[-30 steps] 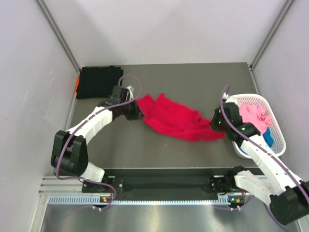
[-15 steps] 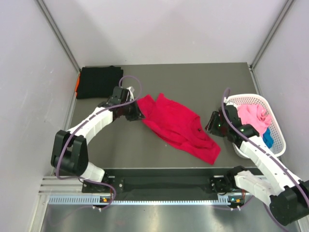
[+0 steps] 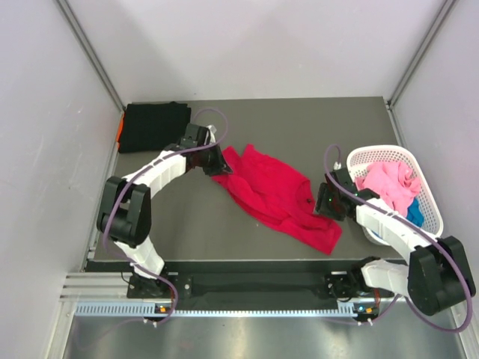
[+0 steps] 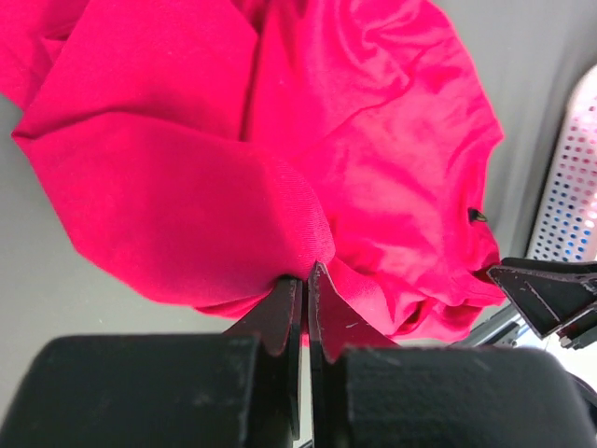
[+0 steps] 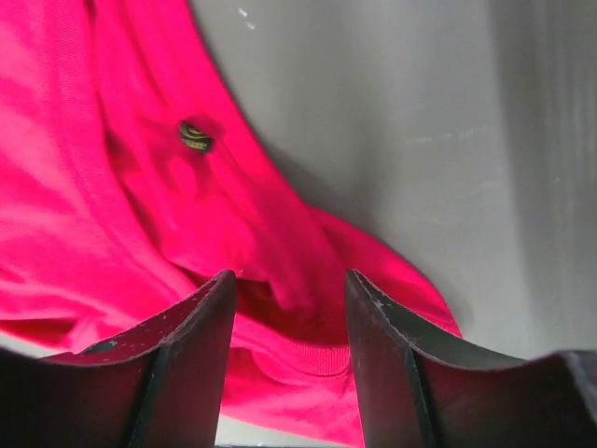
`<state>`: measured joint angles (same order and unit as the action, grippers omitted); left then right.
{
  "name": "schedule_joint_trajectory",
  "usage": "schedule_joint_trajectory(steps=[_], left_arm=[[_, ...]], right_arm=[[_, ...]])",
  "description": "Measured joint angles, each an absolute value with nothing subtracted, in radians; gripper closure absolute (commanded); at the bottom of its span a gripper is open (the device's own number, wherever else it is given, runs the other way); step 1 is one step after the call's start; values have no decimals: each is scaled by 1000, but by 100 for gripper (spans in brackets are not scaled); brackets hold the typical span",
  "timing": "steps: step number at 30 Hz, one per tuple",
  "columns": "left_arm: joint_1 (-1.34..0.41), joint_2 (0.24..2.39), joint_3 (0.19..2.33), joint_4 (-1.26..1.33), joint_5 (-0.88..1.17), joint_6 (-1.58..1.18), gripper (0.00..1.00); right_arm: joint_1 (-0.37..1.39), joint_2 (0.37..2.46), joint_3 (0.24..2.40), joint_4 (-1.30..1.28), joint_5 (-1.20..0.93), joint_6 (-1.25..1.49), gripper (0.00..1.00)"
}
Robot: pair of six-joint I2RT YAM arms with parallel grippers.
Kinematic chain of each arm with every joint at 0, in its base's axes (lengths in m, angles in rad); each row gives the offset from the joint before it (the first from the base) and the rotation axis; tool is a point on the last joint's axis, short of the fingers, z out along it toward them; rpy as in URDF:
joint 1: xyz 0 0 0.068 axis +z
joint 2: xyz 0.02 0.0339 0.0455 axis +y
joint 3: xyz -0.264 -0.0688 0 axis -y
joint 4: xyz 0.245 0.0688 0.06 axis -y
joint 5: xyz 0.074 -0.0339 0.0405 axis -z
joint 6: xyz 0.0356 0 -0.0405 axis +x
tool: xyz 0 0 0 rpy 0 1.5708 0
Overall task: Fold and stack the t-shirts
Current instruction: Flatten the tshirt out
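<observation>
A bright red t-shirt (image 3: pixel 273 194) lies crumpled across the middle of the table. My left gripper (image 3: pixel 219 166) is shut on its upper left edge; the left wrist view shows the closed jaws pinching a fold of the red cloth (image 4: pixel 187 196). My right gripper (image 3: pixel 320 203) is open at the shirt's right edge, fingers over the red cloth (image 5: pixel 140 187) without holding it. A folded black t-shirt (image 3: pixel 153 126) lies at the back left, with an orange one (image 3: pixel 120 129) showing at its left edge. Pink (image 3: pixel 389 181) and blue (image 3: pixel 415 213) shirts are in the basket.
A white lattice basket (image 3: pixel 426 196) stands at the right edge of the table, right beside my right arm. Grey enclosure walls close in on both sides and the back. The basket's perforated wall shows in the left wrist view (image 4: pixel 569 187).
My right gripper let go of the red shirt, and its right end dropped onto the table toward the front. My left gripper moved back and slightly right with the shirt's edge.
</observation>
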<state>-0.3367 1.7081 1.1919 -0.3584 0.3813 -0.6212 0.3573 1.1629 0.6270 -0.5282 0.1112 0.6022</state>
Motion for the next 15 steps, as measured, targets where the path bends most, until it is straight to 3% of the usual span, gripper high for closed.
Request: schedule_joint_trajectory(steps=[4,5,8,15], left_arm=[[-337,1741,1216,-358,382,-621,100],[-337,1747,1225,-358,384,-621,100],[-337,1758,1237,-351,388,-621,100],[-337,1755,1301,-405,342,-594,100]], right_arm=[[356,1173,589,-503,115,616,62],[355,1177,587,-498,115,622,76],[348,1197,583,-474,116,627,100],[323,1189,670,-507,132,616,100]])
